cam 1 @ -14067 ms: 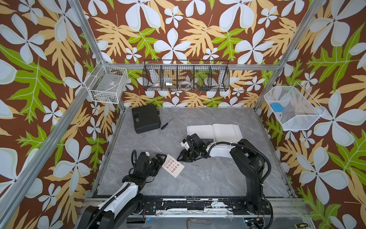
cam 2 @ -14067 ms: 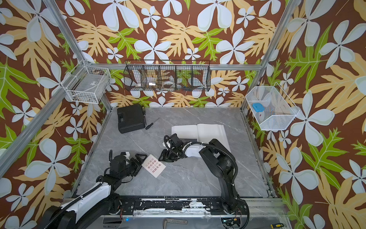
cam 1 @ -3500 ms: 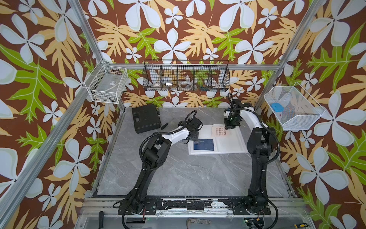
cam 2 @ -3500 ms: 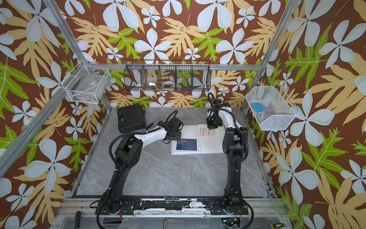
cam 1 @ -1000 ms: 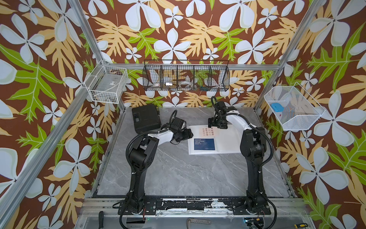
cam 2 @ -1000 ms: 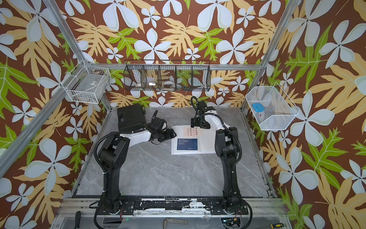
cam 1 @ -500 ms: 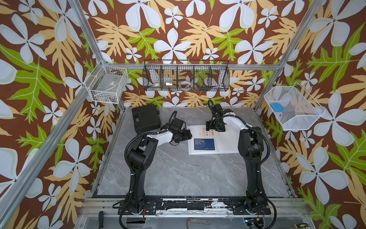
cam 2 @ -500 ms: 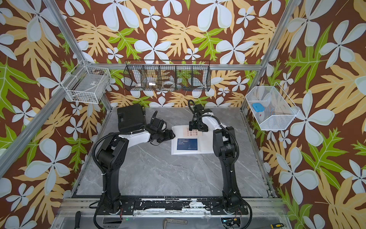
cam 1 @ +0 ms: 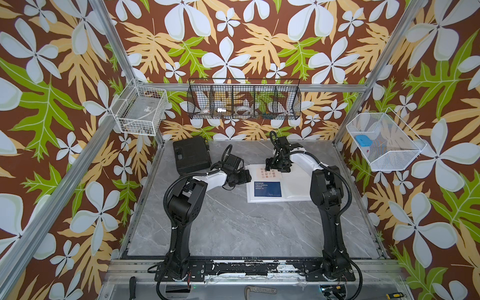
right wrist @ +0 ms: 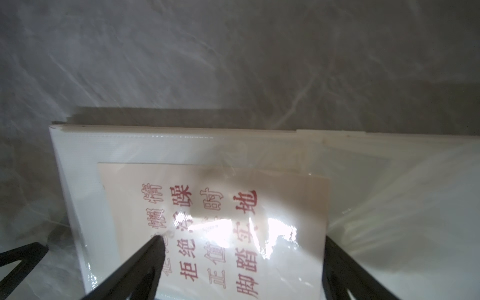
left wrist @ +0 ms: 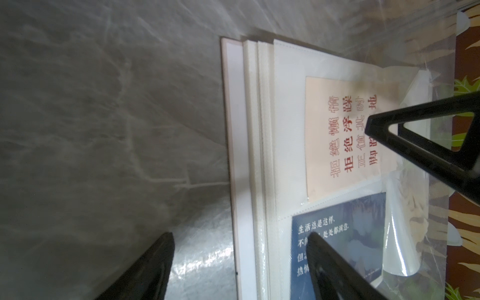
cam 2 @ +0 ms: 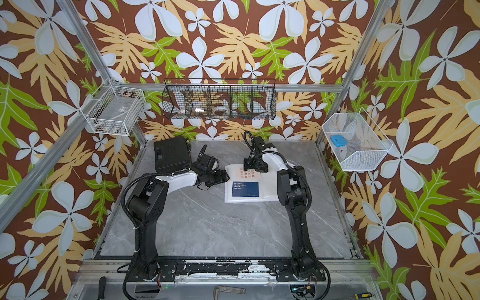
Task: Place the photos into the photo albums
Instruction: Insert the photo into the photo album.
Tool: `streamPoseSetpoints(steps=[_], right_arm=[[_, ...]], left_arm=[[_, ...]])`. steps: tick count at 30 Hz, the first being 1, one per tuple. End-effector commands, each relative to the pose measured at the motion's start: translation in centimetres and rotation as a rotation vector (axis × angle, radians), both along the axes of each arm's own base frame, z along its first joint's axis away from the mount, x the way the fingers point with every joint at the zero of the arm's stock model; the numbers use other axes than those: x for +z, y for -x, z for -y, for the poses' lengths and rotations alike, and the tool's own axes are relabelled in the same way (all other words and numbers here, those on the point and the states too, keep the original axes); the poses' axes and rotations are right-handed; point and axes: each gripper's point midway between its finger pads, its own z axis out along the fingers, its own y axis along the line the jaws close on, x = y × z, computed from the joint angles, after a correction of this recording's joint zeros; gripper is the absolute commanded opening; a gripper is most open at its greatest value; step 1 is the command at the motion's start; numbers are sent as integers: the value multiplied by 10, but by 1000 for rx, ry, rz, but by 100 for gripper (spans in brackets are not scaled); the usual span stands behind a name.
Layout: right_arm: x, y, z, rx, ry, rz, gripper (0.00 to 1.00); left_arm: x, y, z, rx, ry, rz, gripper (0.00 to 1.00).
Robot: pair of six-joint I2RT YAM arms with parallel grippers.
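Right gripper (right wrist: 244, 241) over cream card (right wrist: 213, 197) (拒绝浮躁); jaws apart

On my right wrist feed the cream card (right wrist: 215, 228) carries four lines of red Chinese characters: 拒绝懒惰, 拒绝浮躁, 正值其时, 脚踏实地. Glare off the clear sleeve (right wrist: 259, 226) washes out parts of the middle lines. The card sits in the far pocket on the left page of the open photo album (right wrist: 78, 155). My left wrist feed shows the same four lines, alternately pale and dark red. Just nearer on that page, the navy card (left wrist: 337, 239) bears small white lines. I can read 生活总是这样 and 处处都满意, and the line starts 不, 但 and 热情; the rest is hidden. In both top views the print on both cards is too small to read.
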Motion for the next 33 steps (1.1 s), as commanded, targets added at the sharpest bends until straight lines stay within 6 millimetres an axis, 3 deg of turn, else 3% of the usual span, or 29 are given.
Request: streamPoseSetpoints(steps=[1,15,20,26,33], right_arm=[[-6,6,-13,10,-70,-40,93],[3,7,-27,25,-135,-39,95],[-2,11,1,-4,-35,-40,96],[6,9,37,-12,61,-4,96],[-2,9,62,35,87,-8,96]], left_arm=[[-3,2,0,-6,-1,-17,82],[2,0,5,-17,29,-2,83],[3,1,5,-13,40,3,84],[3,3,4,-8,42,3,84],[0,5,4,-10,41,-6,84]])
